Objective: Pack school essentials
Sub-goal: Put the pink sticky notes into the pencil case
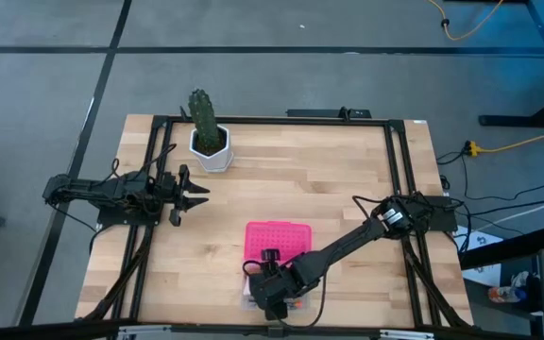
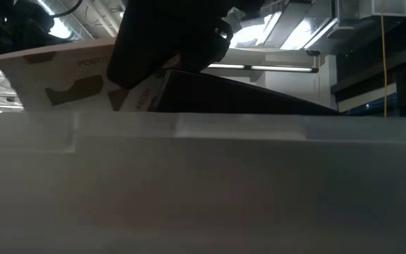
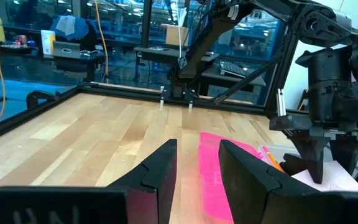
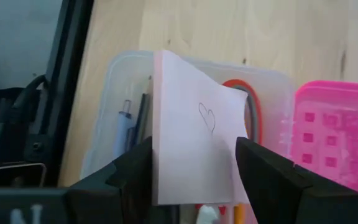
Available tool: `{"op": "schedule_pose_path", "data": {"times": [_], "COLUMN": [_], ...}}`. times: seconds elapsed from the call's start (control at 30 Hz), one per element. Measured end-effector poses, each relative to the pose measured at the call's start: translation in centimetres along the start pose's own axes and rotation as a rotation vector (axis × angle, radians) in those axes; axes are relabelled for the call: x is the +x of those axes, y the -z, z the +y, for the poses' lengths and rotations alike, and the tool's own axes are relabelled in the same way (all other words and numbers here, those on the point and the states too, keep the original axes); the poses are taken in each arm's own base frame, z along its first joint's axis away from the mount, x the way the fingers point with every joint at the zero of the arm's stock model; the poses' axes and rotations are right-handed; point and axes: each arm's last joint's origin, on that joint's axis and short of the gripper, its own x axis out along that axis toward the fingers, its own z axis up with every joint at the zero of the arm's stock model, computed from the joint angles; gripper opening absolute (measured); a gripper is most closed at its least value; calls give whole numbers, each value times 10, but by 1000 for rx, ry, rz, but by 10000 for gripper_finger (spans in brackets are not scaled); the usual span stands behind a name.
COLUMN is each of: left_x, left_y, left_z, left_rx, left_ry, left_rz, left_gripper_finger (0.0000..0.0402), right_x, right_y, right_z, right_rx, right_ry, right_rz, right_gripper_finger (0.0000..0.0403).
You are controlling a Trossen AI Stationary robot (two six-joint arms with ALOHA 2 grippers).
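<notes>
My right gripper (image 4: 194, 180) is part open around the pale pink notepad (image 4: 194, 130), low over the clear plastic box (image 4: 114, 81) at the table's near edge (image 1: 267, 288). Inside the box lie a blue pen (image 4: 124, 124), a dark pen (image 4: 142, 115) and the red-handled scissors (image 4: 244, 90), partly hidden by the pad. The orange pencil (image 3: 271, 158) shows beside the gripper. In the low view the pad (image 2: 55, 67) tilts above the box wall (image 2: 203, 183). My left gripper (image 1: 195, 194) waits open at the left, above the table. My right gripper has the notepad between its two open fingers, one at each opposite side edge (image 4: 159, 158), coming from above and pointing down. The pad sits tilted over the open box. Whether its lower end touches the things in the box, I cannot tell.
The dotted pink lid (image 1: 275, 241) lies flat on the table just beyond the box. The green cactus in its white pot (image 1: 208, 137) stands at the far left. Bare wood stretches between the lid and the far edge (image 3: 104, 118).
</notes>
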Motion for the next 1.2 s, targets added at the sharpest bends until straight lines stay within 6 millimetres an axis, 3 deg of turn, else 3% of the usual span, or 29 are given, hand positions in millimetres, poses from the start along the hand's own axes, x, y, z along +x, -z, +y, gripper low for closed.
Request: {"op": "schedule_pose_path", "data": {"times": [0.4,0.97,1.2], "left_x": [0,0,0], "left_y": [0,0,0], "left_z": [0,0,0], "left_rx": [0,0,0], "left_ry": [0,0,0], "left_rz": [0,0,1], "left_gripper_finger": [114,114,114], "right_x": [3,1,-23], "right_y": [-5,-3,-12], "right_z": [-17,-15,-20], "right_rx": [-17,-96,-164], "right_ry": [6,-47,75], "right_rz": [18,46,-26], "right_gripper_finger": [209,20,22]}}
